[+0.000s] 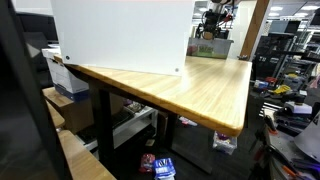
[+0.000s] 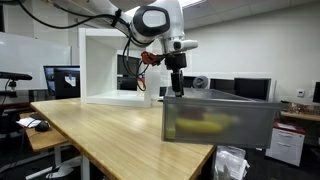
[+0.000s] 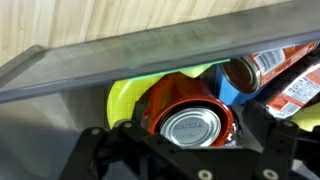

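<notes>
- The gripper (image 2: 175, 89) hangs over the grey bin (image 2: 221, 122) with its jaws spread wide and holding nothing. The red can (image 3: 190, 126) sits just below it, inside the bin at a corner of the table (image 2: 105, 132).
- A finger may strike the bin wall (image 3: 120, 56) or the second can (image 3: 251, 70), because both are very near.
- Open room seems to be only upward; the white box (image 2: 100, 66) stands well apart.
</notes>
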You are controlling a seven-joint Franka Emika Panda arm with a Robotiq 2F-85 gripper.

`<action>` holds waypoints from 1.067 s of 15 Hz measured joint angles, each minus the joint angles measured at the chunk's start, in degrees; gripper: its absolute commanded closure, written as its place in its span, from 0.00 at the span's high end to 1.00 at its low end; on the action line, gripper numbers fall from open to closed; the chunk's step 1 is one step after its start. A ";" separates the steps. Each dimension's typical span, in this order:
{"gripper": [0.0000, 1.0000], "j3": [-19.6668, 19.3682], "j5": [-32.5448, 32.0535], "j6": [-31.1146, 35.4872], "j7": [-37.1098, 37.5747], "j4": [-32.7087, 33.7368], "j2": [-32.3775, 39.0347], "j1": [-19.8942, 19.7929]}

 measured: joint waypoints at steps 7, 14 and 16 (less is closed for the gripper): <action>1.00 0.41 0.00 -0.70 -0.17 0.00 0.84 1.01; 1.00 0.07 0.00 -0.72 -0.18 0.02 1.79 0.98; 1.00 -0.14 0.00 -0.72 -0.18 0.01 2.07 0.92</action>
